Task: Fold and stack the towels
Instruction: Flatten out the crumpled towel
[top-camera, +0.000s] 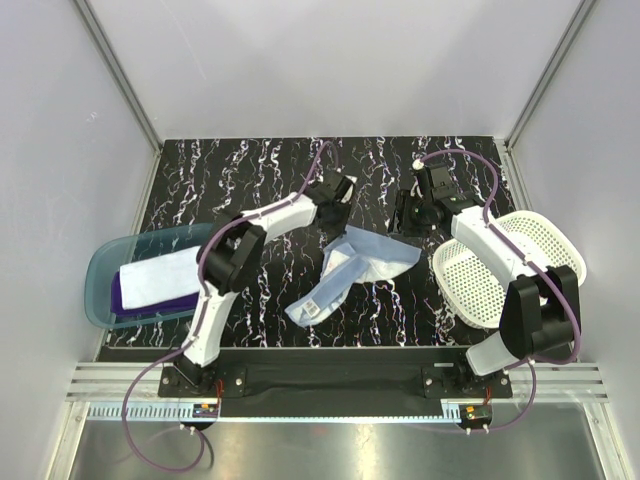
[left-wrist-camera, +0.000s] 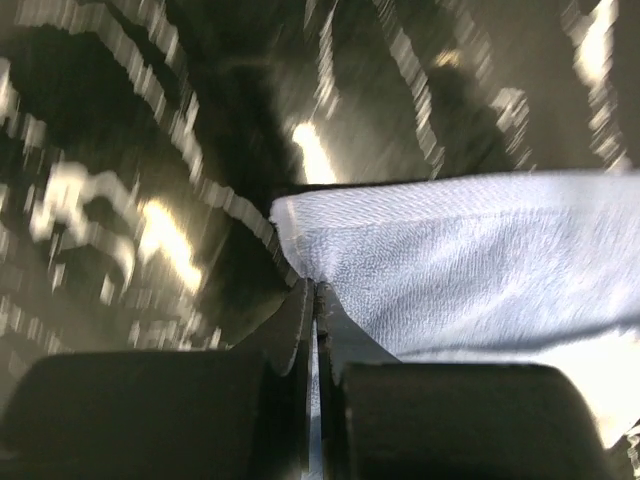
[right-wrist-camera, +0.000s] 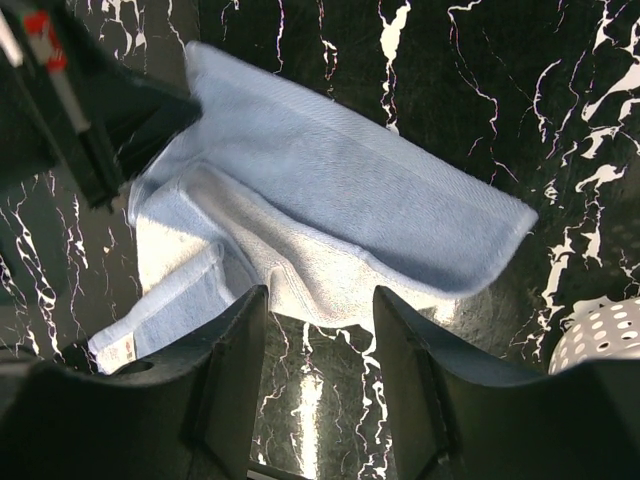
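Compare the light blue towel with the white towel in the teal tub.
The light blue towel lies rumpled on the table; the white towel lies folded flat in the teal tub. The light blue towel's corner is pinched by the left tool; the white towel is untouched, atop a purple towel. Both are soft cloth.

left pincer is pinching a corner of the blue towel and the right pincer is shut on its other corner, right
Not quite. The left pincer is shut on a corner of the light blue towel, but the right pincer is open. Its fingers are spread over the towel and grip nothing, as the right wrist view shows.
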